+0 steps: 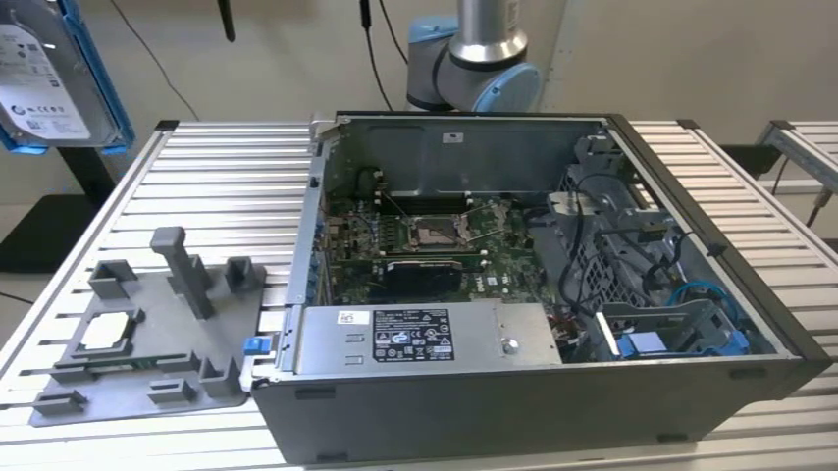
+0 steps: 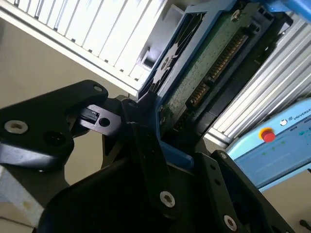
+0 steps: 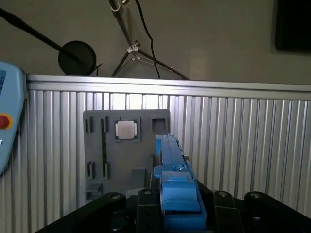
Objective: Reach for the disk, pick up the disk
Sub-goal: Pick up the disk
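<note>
The disk (image 1: 46,78) hangs high in the air at the exterior view's upper left, a silver drive with a white label inside a blue bracket. In the second wrist view the disk (image 2: 209,73) shows its green circuit-board side, and my gripper (image 2: 160,141) is shut on its blue-framed end with black fingers (image 2: 146,145) against it. In the first wrist view the disk (image 3: 170,160) appears edge-on, rising from my gripper (image 3: 180,199), held above the slatted table.
An open computer case (image 1: 707,196) stands mid-table with a long silver stickered box (image 1: 419,339) at its front. A grey fixture plate (image 1: 171,294) on the exterior view's left carries a small silver chip (image 3: 125,130). A blue pendant with a red button (image 2: 267,135) lies nearby.
</note>
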You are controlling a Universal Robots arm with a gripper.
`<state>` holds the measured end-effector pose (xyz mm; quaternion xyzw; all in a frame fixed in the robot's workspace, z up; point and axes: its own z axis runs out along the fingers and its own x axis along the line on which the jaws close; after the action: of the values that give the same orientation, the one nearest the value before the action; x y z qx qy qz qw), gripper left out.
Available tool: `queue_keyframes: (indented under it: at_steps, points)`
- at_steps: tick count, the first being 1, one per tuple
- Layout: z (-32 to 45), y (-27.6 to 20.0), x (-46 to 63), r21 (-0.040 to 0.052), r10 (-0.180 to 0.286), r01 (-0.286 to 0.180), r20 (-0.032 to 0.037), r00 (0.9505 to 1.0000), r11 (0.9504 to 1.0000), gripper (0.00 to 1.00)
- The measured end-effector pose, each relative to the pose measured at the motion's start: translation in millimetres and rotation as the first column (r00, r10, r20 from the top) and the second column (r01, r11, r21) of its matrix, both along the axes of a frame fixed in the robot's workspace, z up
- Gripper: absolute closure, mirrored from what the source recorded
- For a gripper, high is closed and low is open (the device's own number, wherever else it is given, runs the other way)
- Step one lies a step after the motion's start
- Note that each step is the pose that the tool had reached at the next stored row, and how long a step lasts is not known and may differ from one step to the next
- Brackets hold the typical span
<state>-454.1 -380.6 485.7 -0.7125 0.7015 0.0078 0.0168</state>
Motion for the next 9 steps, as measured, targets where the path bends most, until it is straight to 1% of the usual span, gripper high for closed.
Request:
queue_keyframes:
  at_steps: [2,4,9]
  points:
    - [6.5,0.0,0.0,0.0004,-0.003,0.003,0.0002,1.0000,1.0000,1.00]
    - [9.6,0.0,0.0,0.0004,-0.004,0.004,0.0001,1.0000,1.0000,1.00]
    - [9.9,0.0,0.0,0.0005,-0.004,0.004,0.0004,1.0000,1.0000,1.00]
